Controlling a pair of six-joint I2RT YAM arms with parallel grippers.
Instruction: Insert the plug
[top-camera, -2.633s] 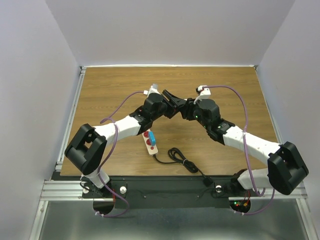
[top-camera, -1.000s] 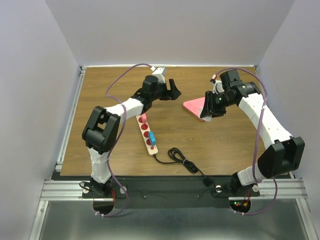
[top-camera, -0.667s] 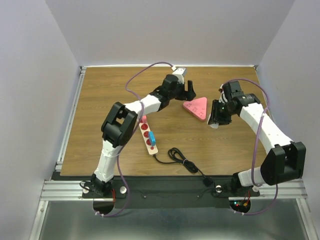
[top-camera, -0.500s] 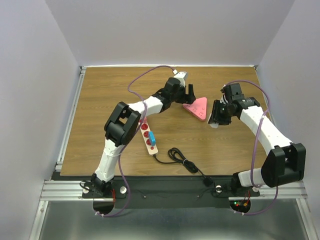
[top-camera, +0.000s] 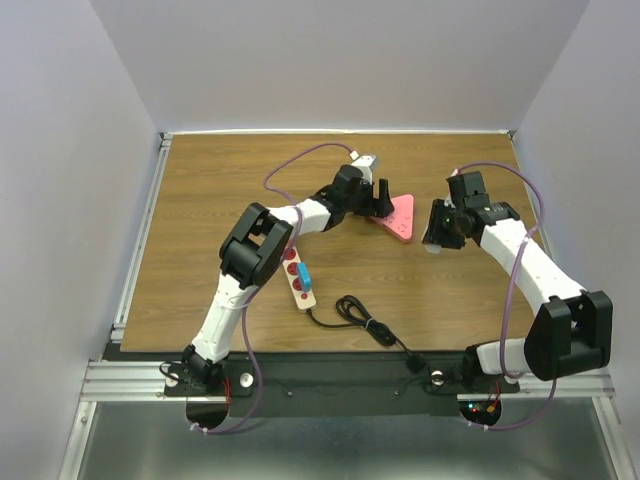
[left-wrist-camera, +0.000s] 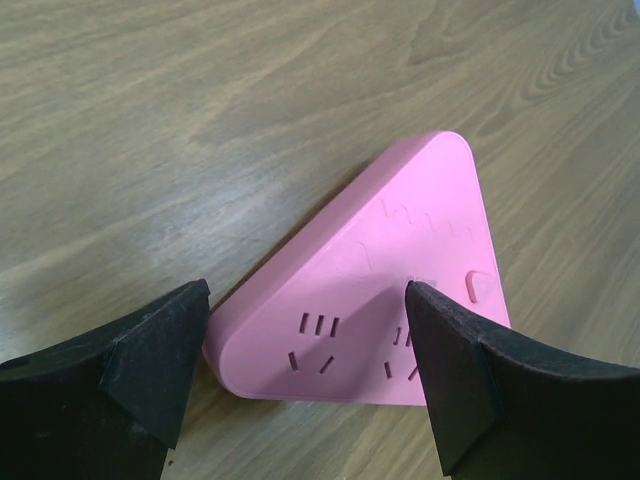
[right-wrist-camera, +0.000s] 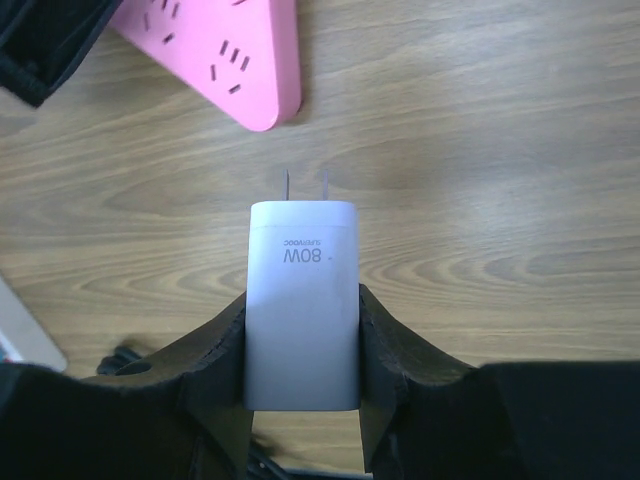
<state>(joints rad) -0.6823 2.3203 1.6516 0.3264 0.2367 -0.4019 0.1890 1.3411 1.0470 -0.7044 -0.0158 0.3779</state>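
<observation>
A pink triangular socket block (top-camera: 401, 216) lies flat on the wooden table. In the left wrist view the socket block (left-wrist-camera: 400, 260) shows its slots facing up. My left gripper (top-camera: 378, 203) is open, its jaws straddling the block's near corner (left-wrist-camera: 305, 300) without gripping it. My right gripper (top-camera: 438, 230) is just right of the block and is shut on a white 80W charger plug (right-wrist-camera: 302, 300). The plug's two prongs (right-wrist-camera: 305, 184) point toward the pink block (right-wrist-camera: 235, 60) with a gap of bare table between them.
A white power strip (top-camera: 297, 276) with red sockets and a blue plug in it lies left of centre. Its black cable (top-camera: 362, 322) coils toward the near table edge. The strip's end (right-wrist-camera: 25, 330) shows at the left of the right wrist view.
The grippers parted and the pink block came into view on the table. My left arm swung right to straddle it. My right gripper, with the plug, settled just right of it.
</observation>
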